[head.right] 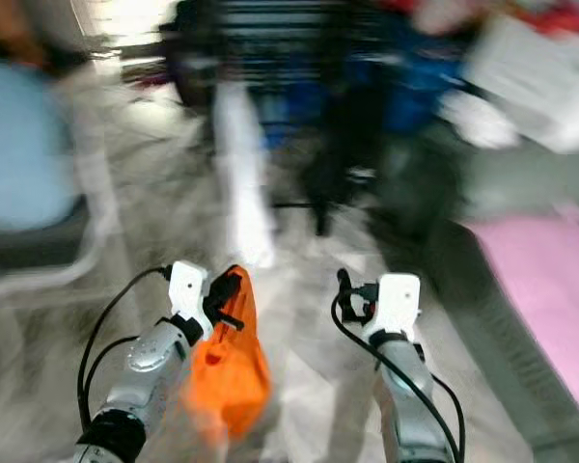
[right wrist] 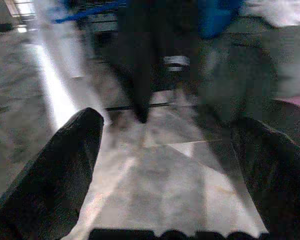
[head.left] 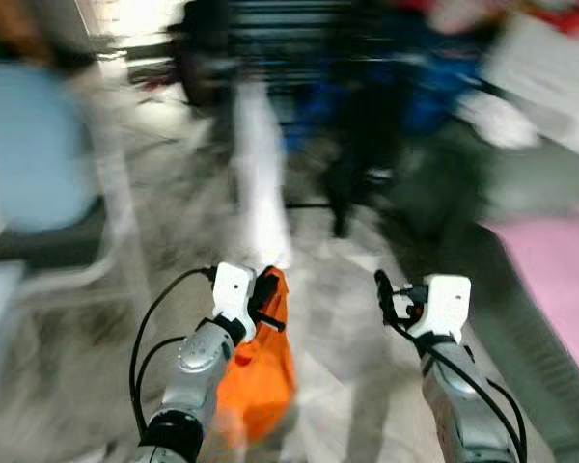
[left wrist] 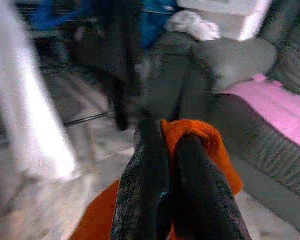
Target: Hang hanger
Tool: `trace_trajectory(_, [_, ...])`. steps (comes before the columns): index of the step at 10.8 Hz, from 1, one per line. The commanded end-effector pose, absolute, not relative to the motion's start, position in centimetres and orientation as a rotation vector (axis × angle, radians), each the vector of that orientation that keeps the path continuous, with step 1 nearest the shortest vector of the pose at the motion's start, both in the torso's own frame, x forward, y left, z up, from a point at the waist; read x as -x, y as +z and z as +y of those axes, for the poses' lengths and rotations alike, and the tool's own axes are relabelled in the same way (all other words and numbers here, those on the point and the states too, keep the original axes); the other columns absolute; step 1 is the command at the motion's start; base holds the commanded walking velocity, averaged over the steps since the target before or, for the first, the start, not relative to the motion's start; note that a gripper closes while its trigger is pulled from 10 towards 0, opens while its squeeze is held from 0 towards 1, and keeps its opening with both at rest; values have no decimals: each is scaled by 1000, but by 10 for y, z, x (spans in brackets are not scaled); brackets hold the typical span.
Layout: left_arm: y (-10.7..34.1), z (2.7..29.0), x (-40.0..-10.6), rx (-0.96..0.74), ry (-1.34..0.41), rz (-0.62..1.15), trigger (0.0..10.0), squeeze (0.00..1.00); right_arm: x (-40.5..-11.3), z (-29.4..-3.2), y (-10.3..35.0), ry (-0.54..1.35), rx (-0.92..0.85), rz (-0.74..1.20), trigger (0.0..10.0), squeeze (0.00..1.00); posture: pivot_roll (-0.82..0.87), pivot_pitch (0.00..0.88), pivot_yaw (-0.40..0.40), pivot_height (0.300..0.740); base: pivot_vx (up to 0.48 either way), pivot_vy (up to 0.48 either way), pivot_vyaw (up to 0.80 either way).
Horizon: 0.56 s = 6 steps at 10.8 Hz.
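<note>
My left gripper (head.left: 268,299) is held out low in front of me, shut on a bright orange cloth (head.left: 261,376) that hangs down from its fingers (left wrist: 150,165). In the left wrist view the orange cloth (left wrist: 212,145) bulges over and between the two closed fingers. My right gripper (head.left: 386,294) is held out at the same height to the right, open, with only bare floor between its fingers (right wrist: 65,160). All views are blurred by motion, and I cannot make out a hanger's shape.
Dark clothes (head.left: 357,125) and a white garment (head.left: 261,174) hang ahead in front of a blue rack. A light blue chair (head.left: 29,145) stands at the left. A pink-covered surface (head.left: 555,280) and a grey couch (left wrist: 230,60) lie at the right. Grey marbled floor (head.left: 338,318) stretches ahead.
</note>
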<state>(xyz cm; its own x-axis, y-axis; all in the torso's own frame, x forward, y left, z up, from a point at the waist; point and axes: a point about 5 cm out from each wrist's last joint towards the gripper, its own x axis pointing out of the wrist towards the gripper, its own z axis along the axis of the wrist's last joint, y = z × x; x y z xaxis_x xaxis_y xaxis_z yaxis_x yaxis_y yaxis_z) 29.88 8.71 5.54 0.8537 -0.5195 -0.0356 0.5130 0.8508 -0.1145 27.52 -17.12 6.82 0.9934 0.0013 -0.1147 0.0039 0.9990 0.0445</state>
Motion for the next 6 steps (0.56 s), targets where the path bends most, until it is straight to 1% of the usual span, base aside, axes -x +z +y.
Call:
trace_trajectory(1, [61, 81, -301, 98, -553, 36, 10000, 0, -276, -177, 71, -16, -33, 108, 10000, 0, -202, 47, -9, 740, 379, 0, 0])
trace_trajectory(2, [63, 83, -304, 96, -531, 28, 10000, 0, -276, -177, 72, -5, -16, 101, 10000, 0, -202, 48, -10, 740, 319, 360, 0])
trace_trajectory(5, [63, 84, -304, 95, -528, 29, 10000, 0, -276, -175, 74, 10, -7, 93, 10000, 0, -204, 52, -9, 740, 317, 360, 794])
trace_trajectory(6, [63, 84, -303, 93, -529, 29, 10000, 0, -275, -175, 73, 6, -8, 95, 10000, 0, -206, 56, -7, 740, 315, 364, 0])
